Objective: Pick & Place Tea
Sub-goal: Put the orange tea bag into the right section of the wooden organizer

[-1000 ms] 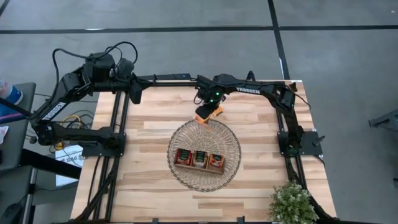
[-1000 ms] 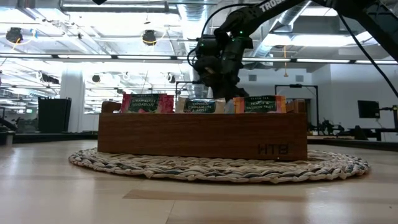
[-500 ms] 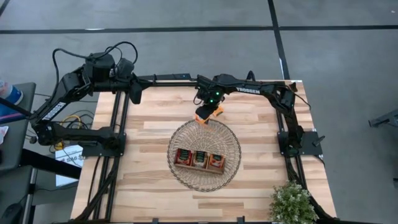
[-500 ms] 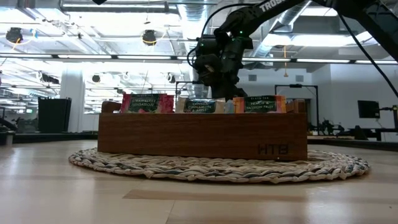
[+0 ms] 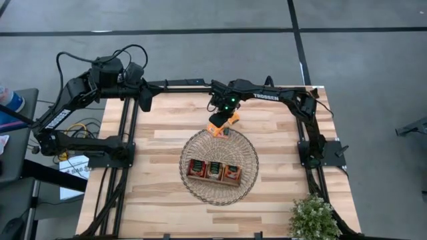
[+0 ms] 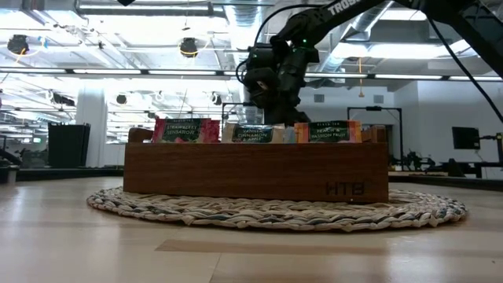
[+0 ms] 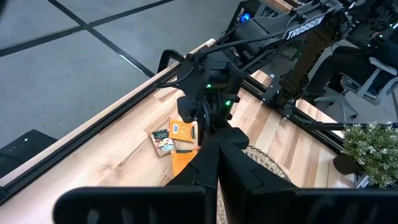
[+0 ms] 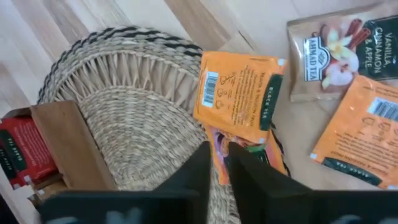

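Observation:
Several loose tea sachets [image 5: 217,125], orange and pale, lie on the table at the far rim of the round wicker basket [image 5: 248,148]. One orange sachet [image 8: 239,93] rests partly on that rim. My right gripper [image 5: 222,123] points steeply down over them, its fingers [image 8: 249,171] a narrow gap apart above another orange sachet [image 8: 219,142]. The wooden tray [image 5: 214,171] in the basket holds upright sachets [image 6: 251,134]. My left gripper [image 7: 217,155] is shut and holds nothing. It hangs raised near the table's far left corner [image 5: 143,100]. My right gripper stands with its fingertips over the orange sachet's edge [image 8: 217,138], coming from above at a slant. The fingers themselves hide the spot, and I cannot tell whether they touch the sachet, which lies flat on the table and the basket's rim.
A pale vanilla sachet [image 8: 342,53] and a further orange one [image 8: 364,137] lie on the bare wood beside the gripper. A small potted plant [image 5: 313,217] stands at the table's near right corner. The wood left and right of the basket is bare.
An orange sachet under my right gripper has shifted a little toward the basket's far rim and now shows there in the high view. The gripper has kept its place.

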Controlling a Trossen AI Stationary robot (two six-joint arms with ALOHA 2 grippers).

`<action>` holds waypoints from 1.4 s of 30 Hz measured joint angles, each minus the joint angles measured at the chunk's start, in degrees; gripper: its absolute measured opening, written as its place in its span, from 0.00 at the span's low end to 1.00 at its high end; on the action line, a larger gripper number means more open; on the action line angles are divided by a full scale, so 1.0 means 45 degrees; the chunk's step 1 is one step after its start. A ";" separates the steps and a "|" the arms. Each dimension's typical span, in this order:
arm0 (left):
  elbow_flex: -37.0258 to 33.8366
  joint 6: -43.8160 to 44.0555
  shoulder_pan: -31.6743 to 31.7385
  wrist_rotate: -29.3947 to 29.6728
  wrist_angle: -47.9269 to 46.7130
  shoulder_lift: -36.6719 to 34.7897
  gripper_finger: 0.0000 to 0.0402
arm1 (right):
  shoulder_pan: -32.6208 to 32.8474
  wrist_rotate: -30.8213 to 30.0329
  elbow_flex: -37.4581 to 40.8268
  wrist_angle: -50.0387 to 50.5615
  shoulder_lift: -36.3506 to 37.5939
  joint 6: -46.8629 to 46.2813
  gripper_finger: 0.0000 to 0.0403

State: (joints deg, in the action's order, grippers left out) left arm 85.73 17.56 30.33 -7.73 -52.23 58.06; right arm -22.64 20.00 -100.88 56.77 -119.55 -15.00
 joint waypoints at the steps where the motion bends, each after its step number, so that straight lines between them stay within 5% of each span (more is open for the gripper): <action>1: 0.0000 0.0000 0.0000 -0.0004 0.0001 0.0000 0.00 | 0.0002 0.0002 0.0000 -0.0033 0.0000 0.0007 0.08; 3: 0.0000 -0.0020 0.0000 -0.0002 -0.0004 0.0000 0.00 | 0.0004 0.0051 0.0000 -0.0067 0.0000 0.0017 0.02; 7: 0.0000 -0.0024 0.0000 -0.0004 -0.0004 0.0000 0.00 | 0.0180 -0.0600 0.0000 -0.0130 -0.0023 0.0071 0.10; 15: 0.0000 -0.0028 0.0000 -0.0004 -0.0048 0.0000 0.00 | -0.0128 -0.1374 0.0524 0.0999 -0.0067 -0.0313 0.50; 24: 0.0000 -0.0028 0.0000 -0.0004 -0.0241 0.0000 0.00 | -0.0655 0.0033 0.1896 0.0541 -0.0073 -0.0857 0.87; 29: 0.0000 -0.0024 0.0000 -0.0004 -0.0242 0.0000 0.00 | -0.0419 0.0633 0.2115 -0.0702 -0.0073 -0.1314 0.89; 42: 0.0000 -0.0019 0.0002 -0.0004 -0.0233 0.0000 0.00 | -0.0333 0.0560 0.2307 -0.1276 -0.0068 -0.1438 0.75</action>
State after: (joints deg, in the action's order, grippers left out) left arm 85.73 17.47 30.33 -7.75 -53.28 58.06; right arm -24.14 22.52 -90.50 51.03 -119.85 -21.47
